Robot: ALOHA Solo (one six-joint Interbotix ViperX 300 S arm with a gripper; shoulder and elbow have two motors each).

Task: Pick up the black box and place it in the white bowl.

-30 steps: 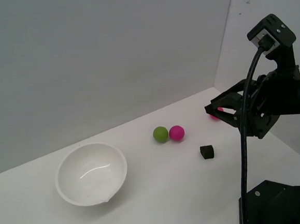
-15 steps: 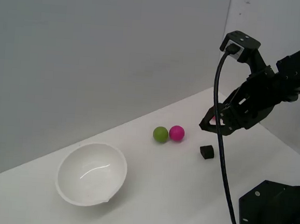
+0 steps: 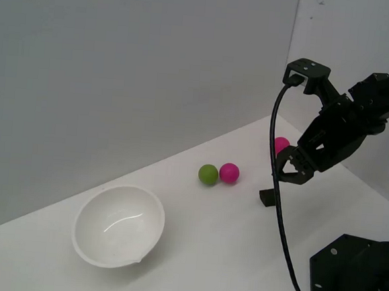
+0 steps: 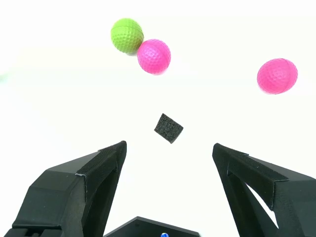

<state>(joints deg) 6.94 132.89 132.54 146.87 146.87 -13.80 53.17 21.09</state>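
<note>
The black box (image 3: 266,196) is a tiny matte cube on the white table, partly behind the arm's cable in the exterior view. In the wrist view the black box (image 4: 168,128) lies on the table ahead of the wide gap between my fingers. My gripper (image 3: 291,168) hangs above the box, slightly toward the exterior view's right, open with nothing held; the gripper (image 4: 170,148) shows both fingers far apart. The white bowl (image 3: 118,225) stands upright and hollow at the exterior view's left, far from the gripper.
A green ball (image 3: 208,174) and a pink ball (image 3: 229,172) touch each other just beyond the box. A second pink ball (image 3: 281,145) lies farther back near the wall corner. The arm's black base (image 3: 356,278) fills the exterior view's lower right.
The arm has swung down and toward the box, the wrist tipping over so the open gripper now points down above it. The box, balls and bowl have not moved.
</note>
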